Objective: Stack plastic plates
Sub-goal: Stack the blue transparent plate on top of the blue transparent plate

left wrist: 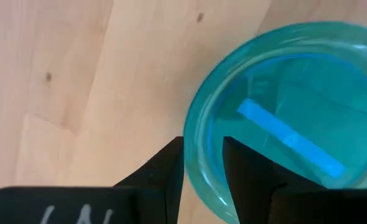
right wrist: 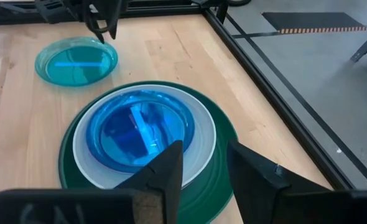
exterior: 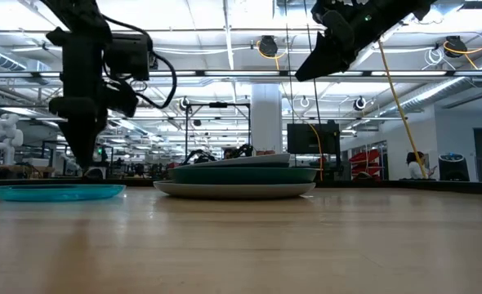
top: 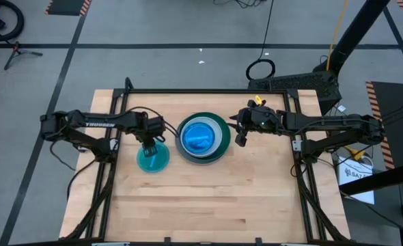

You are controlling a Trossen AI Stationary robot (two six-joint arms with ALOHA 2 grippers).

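Glossy translucent plate (left wrist: 283,118), matt wooden table (left wrist: 78,81)

My left gripper (top: 150,148) hangs low at the table's left-centre, fingers (left wrist: 171,171) partly open. My right gripper (top: 240,130) hovers high at right-centre, fingers (right wrist: 165,168) parted, holding nothing.

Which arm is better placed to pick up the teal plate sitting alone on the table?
Left. The left claw straddles the teal plate's rim, fingers open. The right claw hangs beside the stack.
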